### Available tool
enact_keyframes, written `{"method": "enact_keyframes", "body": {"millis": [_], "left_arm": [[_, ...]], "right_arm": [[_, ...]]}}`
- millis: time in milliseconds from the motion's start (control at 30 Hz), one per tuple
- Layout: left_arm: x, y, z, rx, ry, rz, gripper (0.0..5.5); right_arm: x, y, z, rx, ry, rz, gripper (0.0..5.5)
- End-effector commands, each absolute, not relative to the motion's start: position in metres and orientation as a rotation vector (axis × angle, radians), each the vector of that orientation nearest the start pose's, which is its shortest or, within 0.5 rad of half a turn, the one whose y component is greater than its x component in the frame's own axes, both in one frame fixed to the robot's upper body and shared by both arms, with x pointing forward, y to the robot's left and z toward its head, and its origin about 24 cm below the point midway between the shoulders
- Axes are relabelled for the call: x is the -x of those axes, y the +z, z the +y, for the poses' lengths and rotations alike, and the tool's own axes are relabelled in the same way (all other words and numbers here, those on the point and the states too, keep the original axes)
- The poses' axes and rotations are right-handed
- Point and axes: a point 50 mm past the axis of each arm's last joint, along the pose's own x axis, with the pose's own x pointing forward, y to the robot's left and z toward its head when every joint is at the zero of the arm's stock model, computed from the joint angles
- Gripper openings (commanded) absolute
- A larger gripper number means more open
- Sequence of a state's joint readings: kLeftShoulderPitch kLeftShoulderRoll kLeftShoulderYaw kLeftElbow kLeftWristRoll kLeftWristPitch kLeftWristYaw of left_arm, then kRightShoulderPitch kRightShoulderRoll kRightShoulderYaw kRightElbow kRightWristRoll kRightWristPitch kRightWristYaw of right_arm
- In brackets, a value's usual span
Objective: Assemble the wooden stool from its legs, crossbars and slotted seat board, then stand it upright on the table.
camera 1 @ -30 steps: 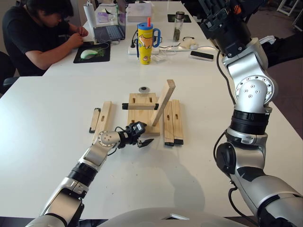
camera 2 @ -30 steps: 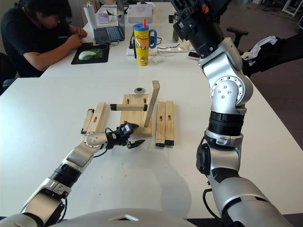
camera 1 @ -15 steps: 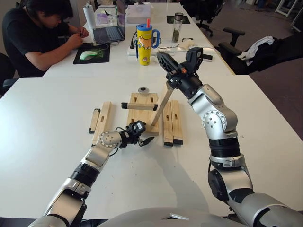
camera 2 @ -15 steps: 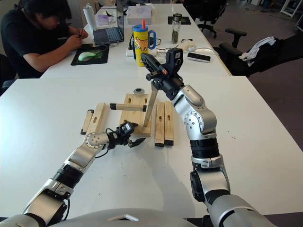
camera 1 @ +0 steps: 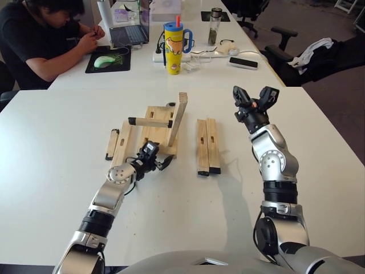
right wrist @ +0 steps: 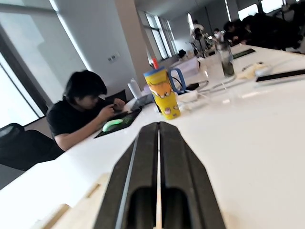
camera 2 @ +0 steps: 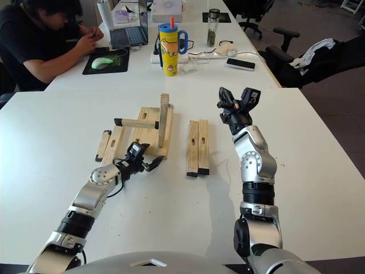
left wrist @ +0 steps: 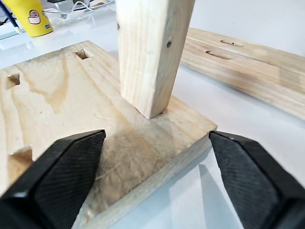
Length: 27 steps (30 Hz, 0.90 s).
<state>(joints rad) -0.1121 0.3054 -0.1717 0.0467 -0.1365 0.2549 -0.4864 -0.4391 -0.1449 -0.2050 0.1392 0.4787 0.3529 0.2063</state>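
The slotted seat board (camera 1: 155, 127) lies flat mid-table. One leg (camera 1: 178, 117) stands in its near right slot, and a crossbar (camera 1: 148, 121) juts sideways from that leg. My left gripper (camera 1: 155, 161) is open at the board's near edge, and the corner of the seat board (left wrist: 62, 95) sits between its fingers below the leg (left wrist: 147, 47). Two loose legs (camera 1: 206, 145) lie side by side to the right. Two more pieces (camera 1: 122, 142) lie left of the board. My right gripper (camera 1: 237, 91) hangs shut above the table, right of the legs, and its fingers (right wrist: 143, 157) are pressed together.
A yellow cup (camera 1: 175, 40), a bottle (camera 1: 215, 18), a phone (camera 1: 243, 63) and cables stand on the far table. A person sits at the far left by a laptop and a mouse mat (camera 1: 108, 60). A small round object (camera 1: 171, 104) lies behind the board.
My right arm swung down from overhead, passed by the upright leg and ended farther right. The left gripper moved left along with the board. The board and leg now sit apart from the loose legs.
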Motion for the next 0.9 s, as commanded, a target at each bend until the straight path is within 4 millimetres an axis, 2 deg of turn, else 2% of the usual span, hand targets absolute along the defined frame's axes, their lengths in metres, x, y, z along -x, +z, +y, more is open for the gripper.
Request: {"method": "enact_keyframes", "body": {"millis": [33,167,300,433,667,767,900], "left_arm": [[-0.249,0.04,0.153,-0.138,-0.583,0.28,4.81],[-0.244,0.05,0.166,-0.116,-0.467,0.211,5.37],[-0.25,0.072,0.213,-0.05,-0.08,0.079,5.37],[-0.26,0.071,0.243,-0.057,0.105,0.115,5.37],[-0.268,0.053,0.251,-0.129,0.095,0.241,5.37],[-0.261,0.048,0.244,-0.082,0.053,0.275,5.37],[-0.257,0.051,0.228,-0.065,0.003,0.276,5.37]], "right_arm": [[-0.319,0.09,-0.172,-0.289,0.235,0.089,0.0],[-0.308,0.074,-0.162,-0.297,0.28,0.154,0.0],[-0.303,0.068,-0.157,-0.271,0.29,0.179,0.0],[-0.301,0.065,-0.159,-0.266,0.281,0.185,0.0],[-0.303,0.067,-0.162,-0.248,0.278,0.18,0.0],[-0.303,0.064,-0.16,-0.24,0.284,0.195,0.0],[-0.302,0.061,-0.16,-0.246,0.279,0.202,0.0]]}}
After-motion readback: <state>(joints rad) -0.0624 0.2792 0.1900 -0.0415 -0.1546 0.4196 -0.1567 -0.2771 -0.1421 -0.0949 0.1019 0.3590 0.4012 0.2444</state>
